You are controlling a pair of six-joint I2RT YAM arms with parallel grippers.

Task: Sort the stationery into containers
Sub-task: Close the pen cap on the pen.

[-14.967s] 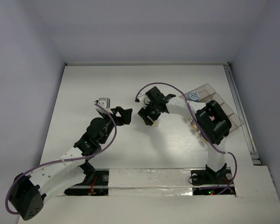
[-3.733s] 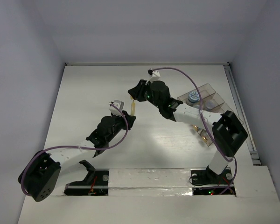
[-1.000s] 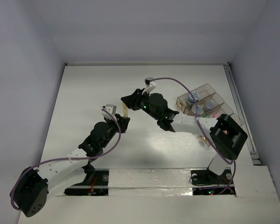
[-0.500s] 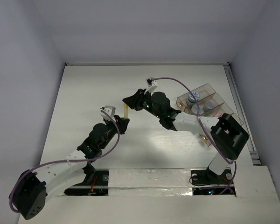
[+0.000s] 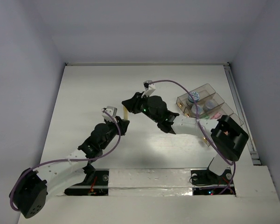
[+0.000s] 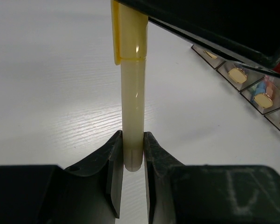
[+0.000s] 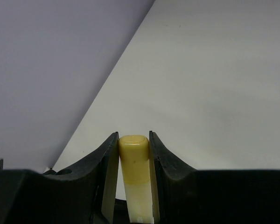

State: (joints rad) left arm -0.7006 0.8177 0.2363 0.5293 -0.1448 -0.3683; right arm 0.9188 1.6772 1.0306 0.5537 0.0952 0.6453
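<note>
Moved: compared with a few seconds earlier, the pale yellow pen (image 5: 125, 112) and both grippers sit slightly further left; over the last second almost nothing has shifted.
Pen: it spans from one gripper to the other over the middle of the white table (image 5: 84, 93), its clip end far and its plain end near.
Left gripper (image 5: 123, 121): clamped on the pen's plain near end, one finger pressing each side of the barrel.
Right gripper (image 5: 126, 102): clamped on the rounded cap end, with the cap tip level with the fingertips in the right wrist view.
Organiser tray (image 5: 211, 87): on the right of the table, well apart from the pen.
Blue-white tub (image 5: 193, 97): in the tray's far compartment; other small items fill the nearer ones.
</note>
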